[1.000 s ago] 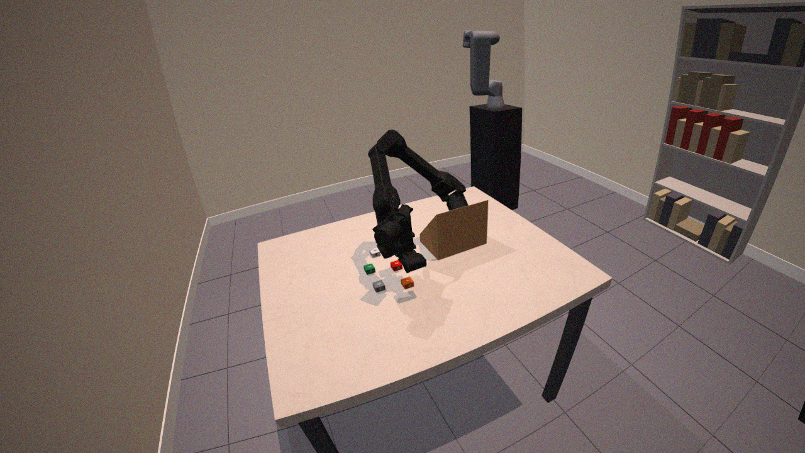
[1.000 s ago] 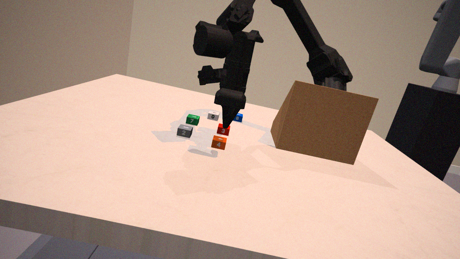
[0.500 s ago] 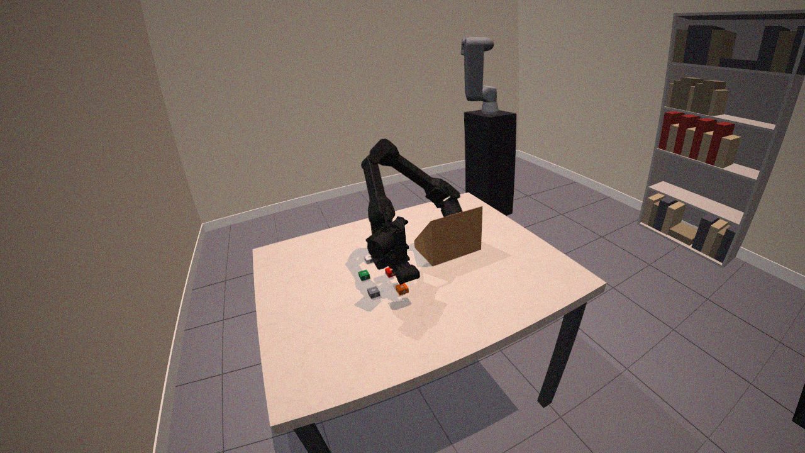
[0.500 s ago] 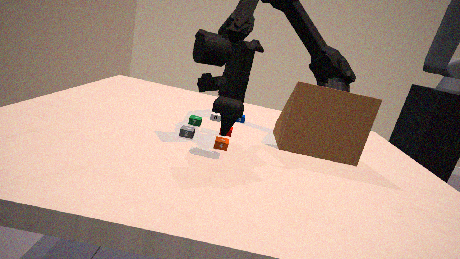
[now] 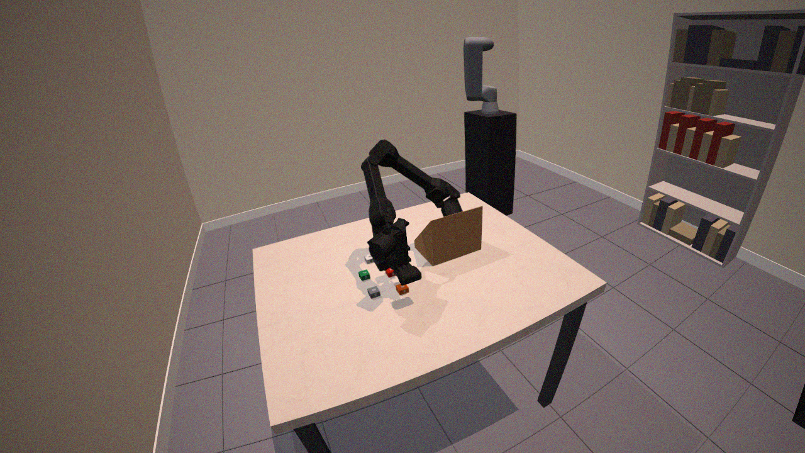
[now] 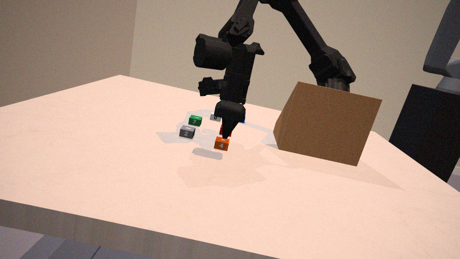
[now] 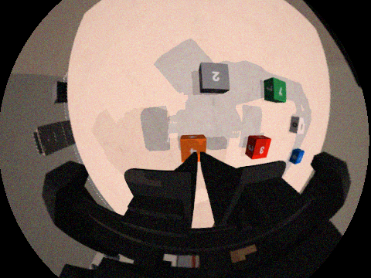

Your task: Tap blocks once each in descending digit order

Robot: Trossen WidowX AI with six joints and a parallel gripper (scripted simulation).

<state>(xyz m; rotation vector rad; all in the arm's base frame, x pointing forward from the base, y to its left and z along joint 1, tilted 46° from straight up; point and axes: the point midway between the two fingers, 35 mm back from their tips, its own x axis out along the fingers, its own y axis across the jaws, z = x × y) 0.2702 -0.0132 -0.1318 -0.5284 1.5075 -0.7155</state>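
Pincer with tips shut together, holding nothing, poised directly above the orange block marked 4, tips at or just over its top face. Remaining blocks lie beyond it on the surface: red 3 immediately behind, blue block farther back.

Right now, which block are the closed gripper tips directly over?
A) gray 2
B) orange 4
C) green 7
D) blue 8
B: in the exterior view the gripper, shut with nothing between its fingers, points down at the top of the orange 4 block; the wrist view agrees.
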